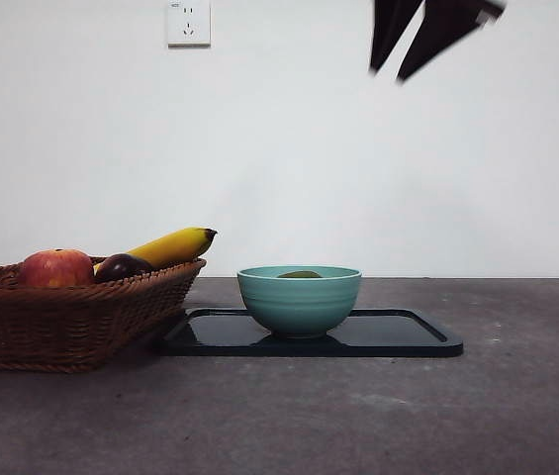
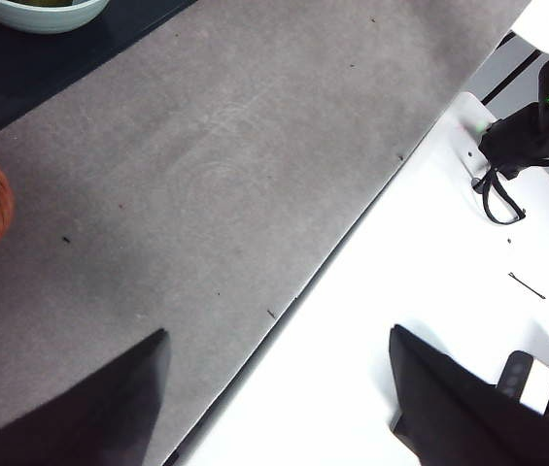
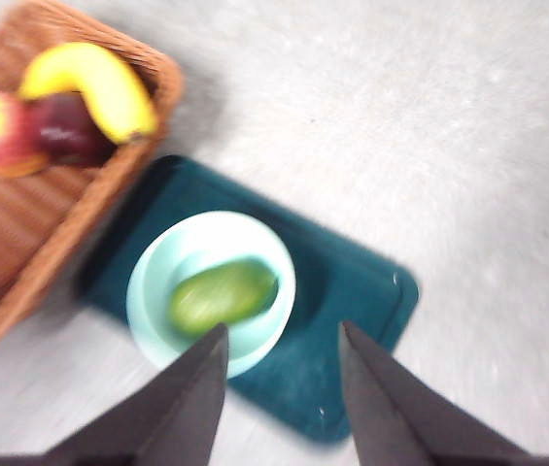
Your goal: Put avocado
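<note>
- Basket (image 1: 71, 312) on the left holds apple (image 1: 55, 268), plum (image 1: 121, 265), banana (image 1: 172, 246).
- Avocado (image 3: 223, 294) lies in the bowl (image 1: 299, 300) on the tray (image 1: 398, 334).
- My right tool (image 1: 425, 40) hangs high above, jaws apart, empty.
- My left tool (image 2: 279, 388) waits over the surface (image 2: 225, 184) edge, jaws apart.

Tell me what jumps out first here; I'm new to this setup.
The avocado lies in the pale green bowl, which stands on a dark tray mid-table. Beside it, a wicker basket holds an apple, a plum and a banana. The right claw hangs open above the bowl.
</note>
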Controlling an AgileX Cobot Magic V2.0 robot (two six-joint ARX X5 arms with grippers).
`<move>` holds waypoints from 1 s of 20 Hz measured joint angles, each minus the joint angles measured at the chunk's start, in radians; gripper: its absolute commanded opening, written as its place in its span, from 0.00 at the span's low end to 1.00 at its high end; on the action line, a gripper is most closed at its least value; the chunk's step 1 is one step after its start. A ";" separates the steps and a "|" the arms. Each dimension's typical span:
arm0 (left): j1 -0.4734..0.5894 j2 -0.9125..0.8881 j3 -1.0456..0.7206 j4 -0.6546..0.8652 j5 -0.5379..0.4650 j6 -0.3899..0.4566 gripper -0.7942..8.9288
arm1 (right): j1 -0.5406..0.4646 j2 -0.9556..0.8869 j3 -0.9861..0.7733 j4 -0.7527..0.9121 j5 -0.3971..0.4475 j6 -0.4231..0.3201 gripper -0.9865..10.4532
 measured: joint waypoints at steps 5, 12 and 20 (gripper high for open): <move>0.000 0.000 0.000 0.000 0.000 0.000 0.46 | 0.011 -0.199 -0.043 -0.075 -0.032 0.000 0.25; 0.000 0.000 0.000 0.008 0.000 0.000 0.46 | 0.127 -0.548 -0.421 0.021 -0.035 0.000 0.25; 0.000 0.000 0.000 0.008 0.000 0.000 0.46 | 0.226 -0.851 -0.880 0.148 -0.157 0.046 0.25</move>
